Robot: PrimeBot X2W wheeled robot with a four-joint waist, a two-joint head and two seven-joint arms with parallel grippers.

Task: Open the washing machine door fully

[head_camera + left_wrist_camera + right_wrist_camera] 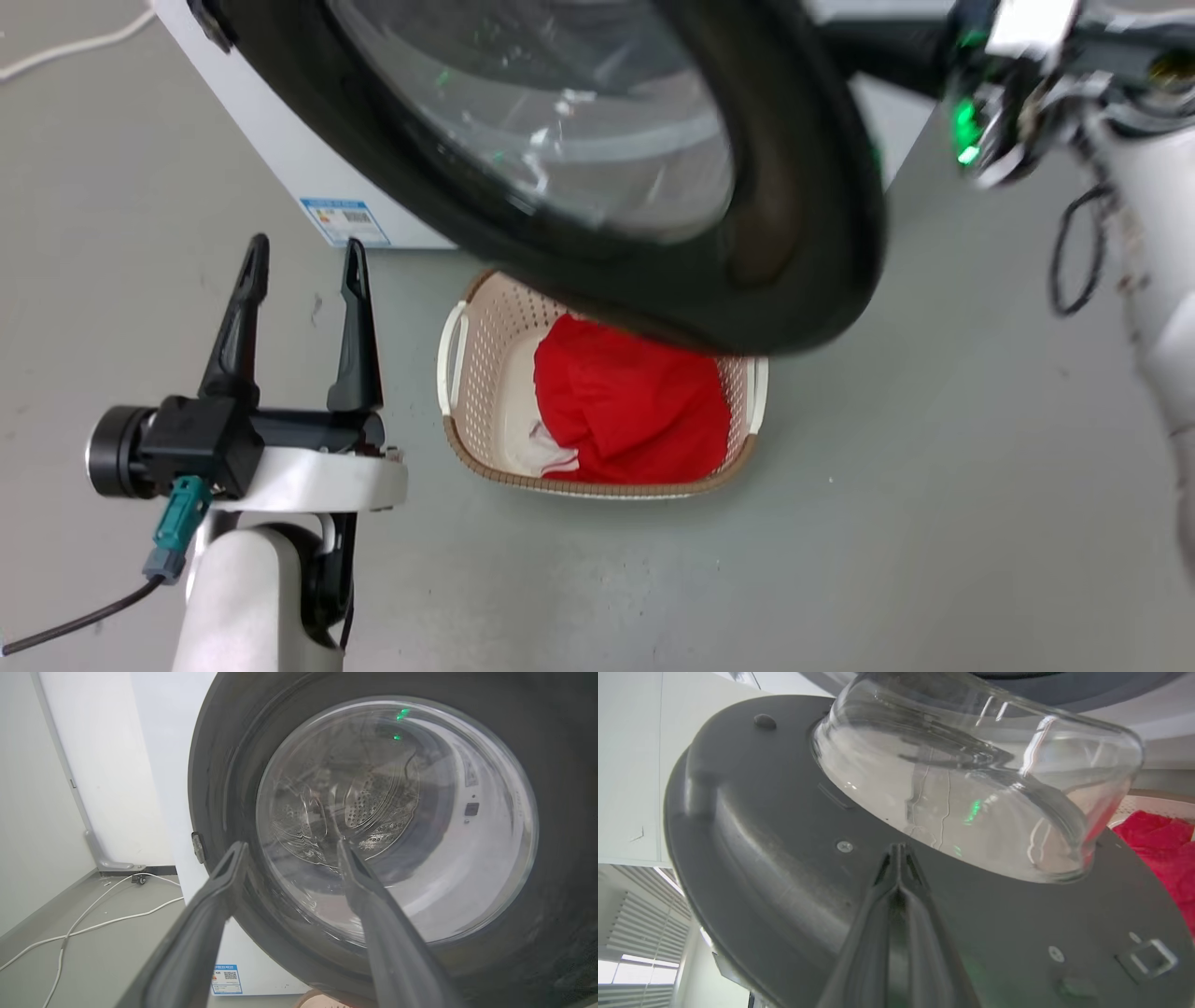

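right pincer [900,848]: closed, empty, tips against inner face of washing machine door [761,868]. left pincer [303,257]: open, idle. we fear tips skidding on gloss, door swinging back.

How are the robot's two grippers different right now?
The left gripper has its jaws spread wide; the right gripper has its jaws shut together. The left one faces the outer side of the washing machine door, apart from it; the right one points at the door's inner side, very close. Both are dark and hold nothing.
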